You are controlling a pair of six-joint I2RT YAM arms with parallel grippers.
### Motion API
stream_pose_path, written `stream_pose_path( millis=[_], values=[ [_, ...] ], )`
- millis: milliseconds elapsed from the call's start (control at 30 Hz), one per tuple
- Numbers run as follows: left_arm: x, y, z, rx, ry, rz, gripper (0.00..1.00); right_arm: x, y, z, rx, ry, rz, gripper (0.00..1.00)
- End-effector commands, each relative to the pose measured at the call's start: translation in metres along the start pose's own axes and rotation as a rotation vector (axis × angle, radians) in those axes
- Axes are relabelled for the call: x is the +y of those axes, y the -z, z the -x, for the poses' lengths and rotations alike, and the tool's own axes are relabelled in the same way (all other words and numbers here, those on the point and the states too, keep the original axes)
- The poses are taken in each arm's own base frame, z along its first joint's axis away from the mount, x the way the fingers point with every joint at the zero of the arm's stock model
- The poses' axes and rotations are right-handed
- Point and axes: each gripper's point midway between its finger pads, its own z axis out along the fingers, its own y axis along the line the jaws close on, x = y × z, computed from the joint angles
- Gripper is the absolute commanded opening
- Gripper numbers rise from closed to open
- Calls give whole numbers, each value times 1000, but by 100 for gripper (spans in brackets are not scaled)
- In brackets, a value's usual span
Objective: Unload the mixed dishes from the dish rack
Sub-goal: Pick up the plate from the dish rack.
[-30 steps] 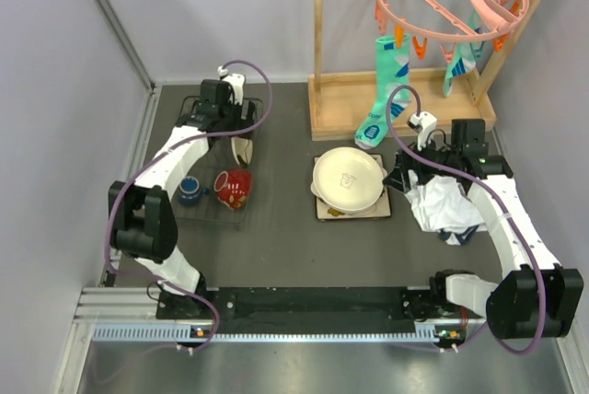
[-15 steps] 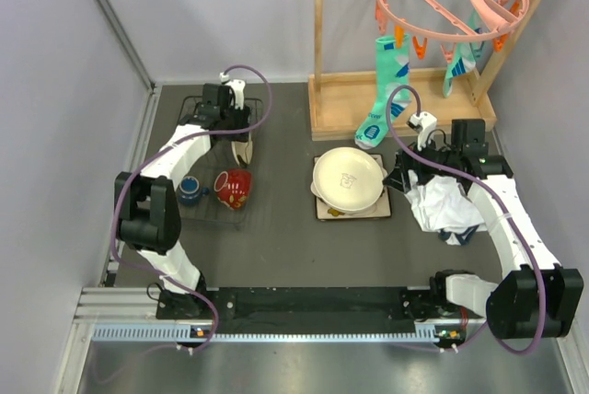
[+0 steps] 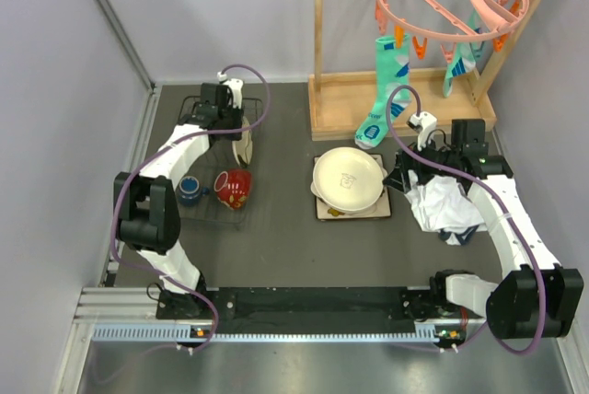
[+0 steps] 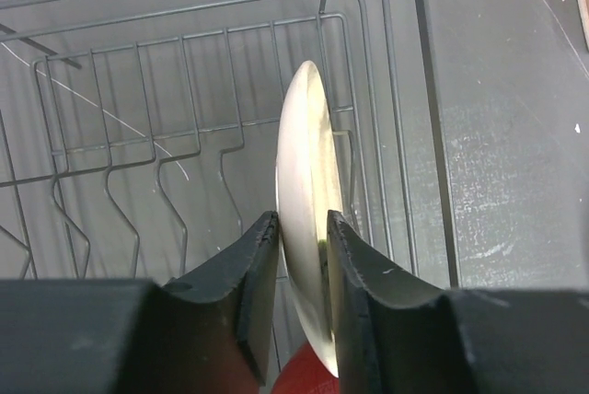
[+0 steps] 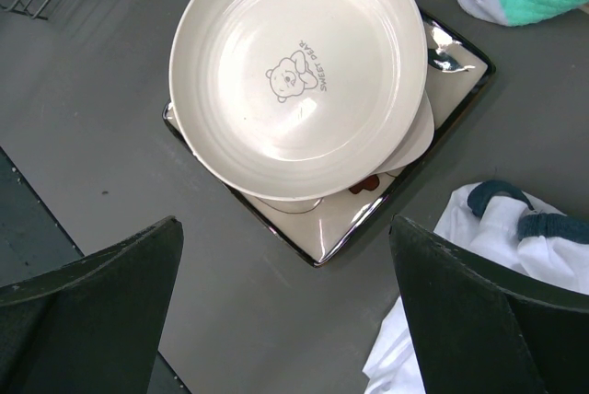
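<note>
A: Left pincer [image 4: 302,225] is pinching the rim of the cream dish [image 4: 308,136], which is standing upright between the tines of the dish rack [image 4: 184,90].
B: Risk?
A: It's gripping a thin edge. Judging by that, the dish could be pivoting or slipping on a fast lift, snagging wires beside the pincer or dropping onto the red mug [image 3: 234,188] just beneath.
B: Right pincer [image 5: 285,228]?
A: Hanging spread over the stack of plates [image 5: 299,72] on the tabletop [image 5: 110,164], holding nothing.
</note>
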Motion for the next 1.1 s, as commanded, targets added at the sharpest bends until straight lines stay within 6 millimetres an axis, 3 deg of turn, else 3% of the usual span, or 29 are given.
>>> stream_pose_path(
  millis=[0,333,633,1067],
  values=[
    [2,-2,14,-46,11,3,30,2,6,7,-37,38,3,93],
    [4,7,28,-77,13,17,18,2,5,7,-36,37,4,93],
    [20,25,61,-135,60,109,5,2,5,6,-33,37,3,93],
    [30,43,89,-187,59,167,0,3,5,7,-37,39,7,93]
  ],
)
